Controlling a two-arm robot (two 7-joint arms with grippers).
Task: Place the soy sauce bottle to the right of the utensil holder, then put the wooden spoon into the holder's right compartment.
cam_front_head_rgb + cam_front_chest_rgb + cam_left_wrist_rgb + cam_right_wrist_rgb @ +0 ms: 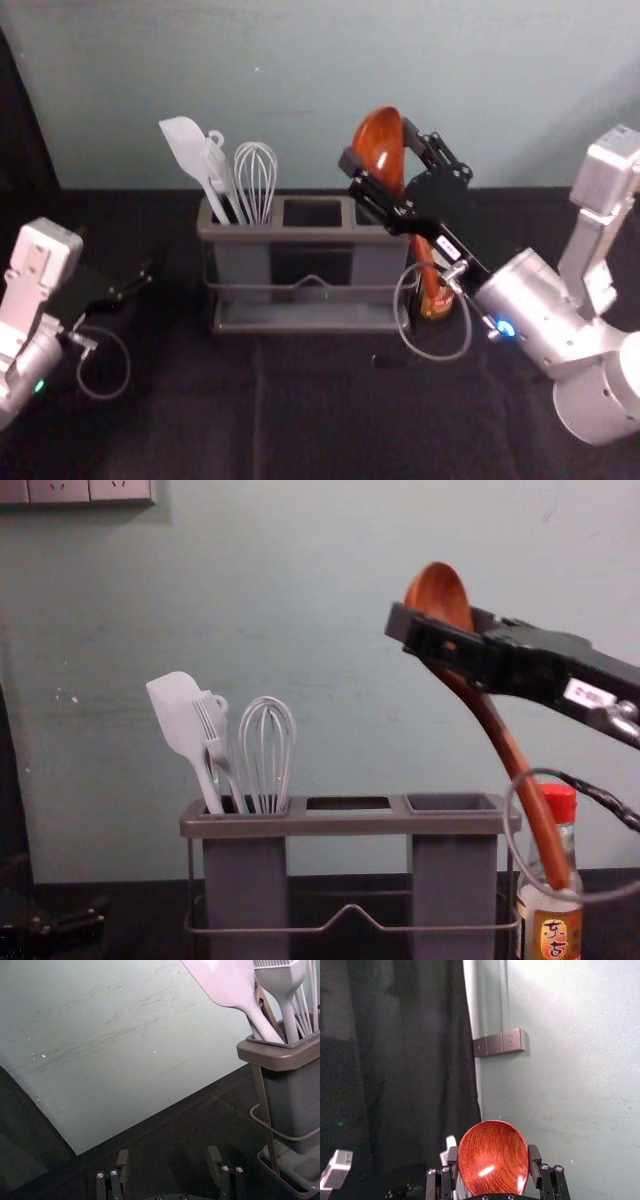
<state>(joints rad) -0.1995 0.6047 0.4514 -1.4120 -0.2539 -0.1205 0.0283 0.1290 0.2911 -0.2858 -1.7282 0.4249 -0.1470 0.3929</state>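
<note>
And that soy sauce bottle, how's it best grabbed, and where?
Grip the soy sauce bottle by its body below the red cap, probably from the robot's right: it stands upright, the utensil holder close on its left. First, the right gripper, above the holder's right end, should move the wooden spoon hanging in front.

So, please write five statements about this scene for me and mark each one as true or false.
1. The right pincer grips the reddish-brown wooden spoon near its bowl. True.
2. The red-capped glass soy sauce bottle stands right of the grey rectangular utensil holder. True.
3. The wooden spoon rests inside the utensil holder. False: it is held up outside it.
4. The light-grey wire whisk is in the right compartment. False: it is in the left one, with the light-grey spatula.
5. The left pincer is open and empty. True.
</note>
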